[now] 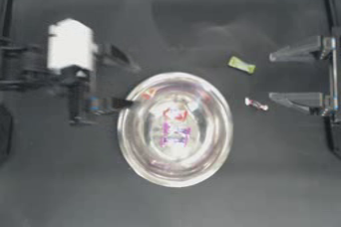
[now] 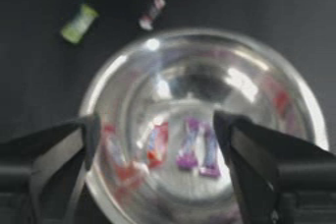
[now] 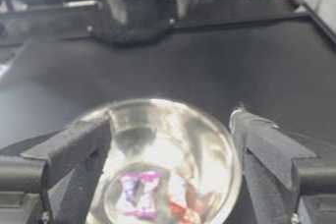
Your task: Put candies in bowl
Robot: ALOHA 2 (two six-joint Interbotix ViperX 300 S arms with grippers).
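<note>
The left gripper (image 1: pixel 126 103) is a smear in the top view, so you can't really make out its jaw tips next to the bowl (image 1: pixel 130 144) rim. In the left wrist view its jaws cover both lower sides of the bowl, and the picture's edge cuts off the bowl's near part.

The candies inside the bowl (image 1: pixel 174 126) are mixed up with their own reflections, so an honest count from above isn't possible. The right wrist view only shows part of the bowl; the rest runs off the picture, and the candy wrappers there are blurry blobs of purple and red.
</note>
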